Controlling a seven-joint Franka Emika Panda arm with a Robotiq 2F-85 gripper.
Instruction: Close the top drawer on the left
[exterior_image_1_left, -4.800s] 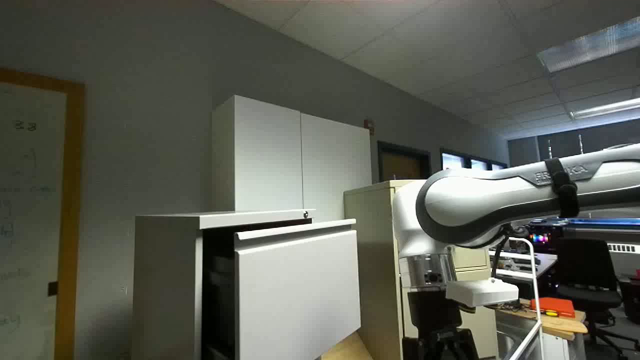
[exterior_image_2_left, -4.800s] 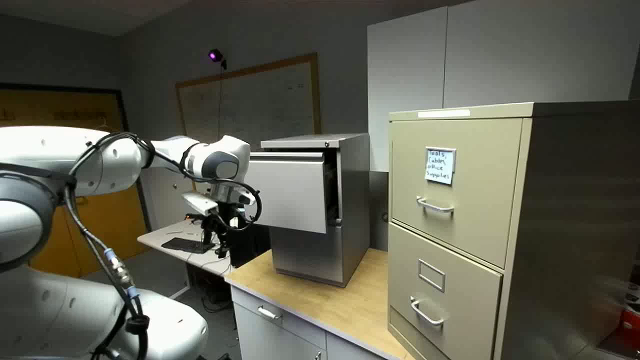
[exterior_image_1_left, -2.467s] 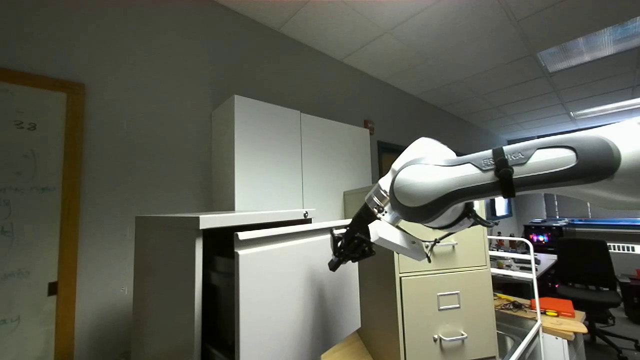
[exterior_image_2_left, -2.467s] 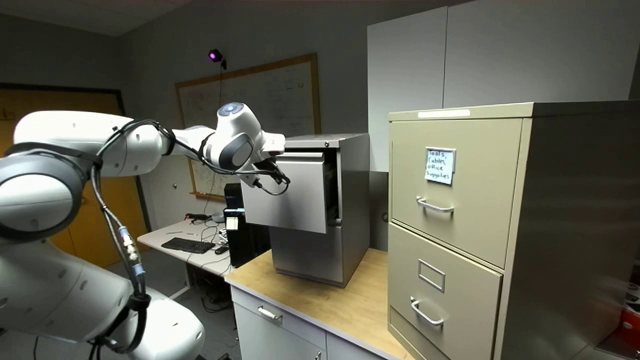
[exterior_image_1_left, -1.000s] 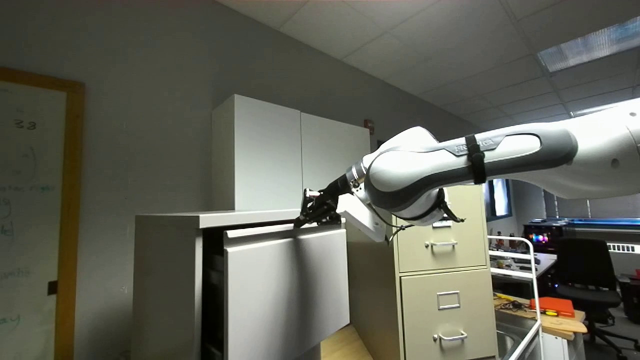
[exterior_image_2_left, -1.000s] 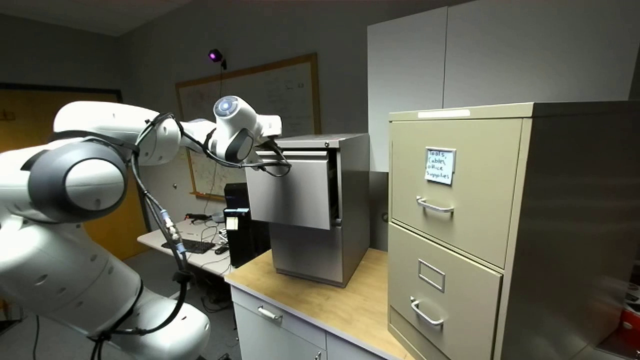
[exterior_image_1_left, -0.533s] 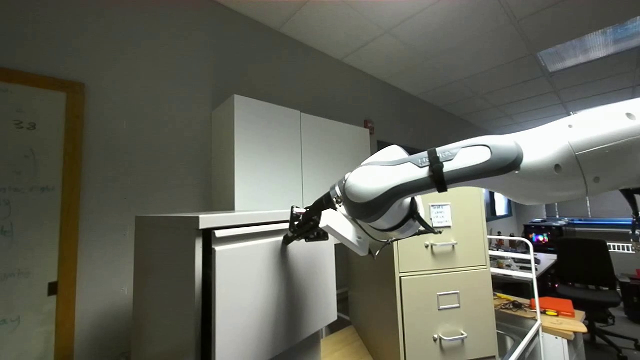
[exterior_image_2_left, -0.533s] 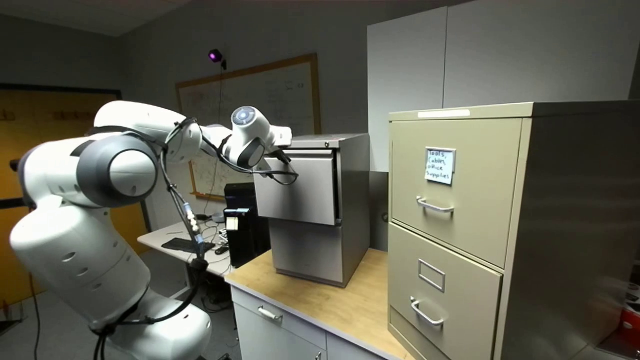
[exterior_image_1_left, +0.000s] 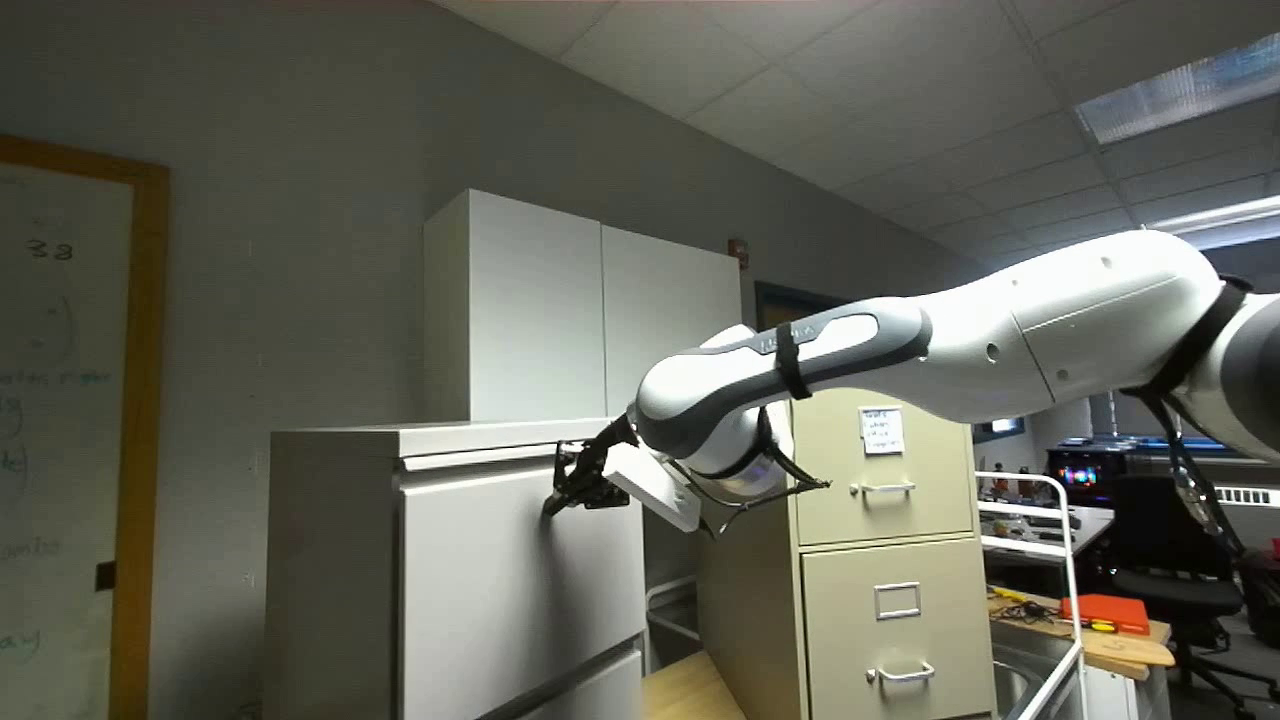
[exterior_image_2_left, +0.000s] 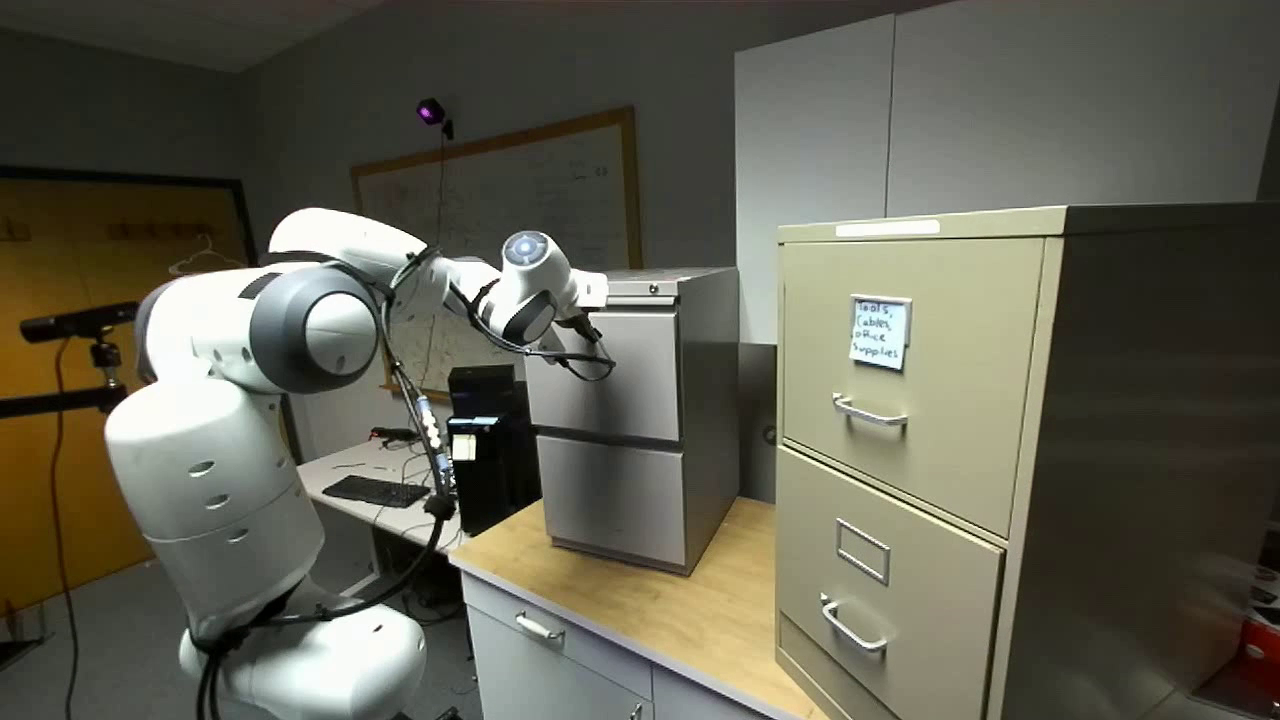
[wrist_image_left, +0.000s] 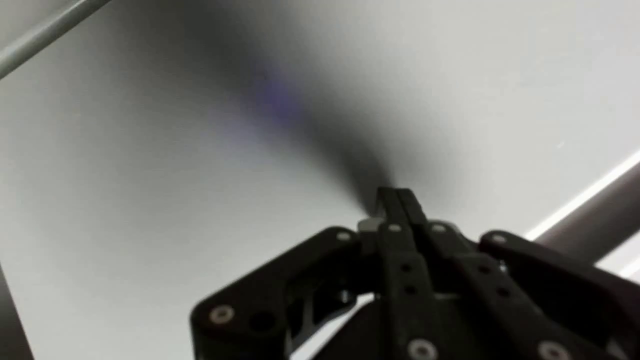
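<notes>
Top drawer (exterior_image_1_left: 490, 590): the upper of two in the grey cabinet (exterior_image_2_left: 712, 420), flush or very nearly so; a slight gap cannot be ruled out. Judged stiff, smooth and heavyish, probably running on slides: push flat near mid-width, or hold by the top lip (exterior_image_1_left: 480, 456). It faces out from the cabinet toward the arm (exterior_image_1_left: 1010, 330), long axis apparently level across the cabinet's width. Gripper (wrist_image_left: 394, 195), before the cabinet: fingertips (wrist_image_left: 389, 205) together, nothing between, apparently against the drawer.
</notes>
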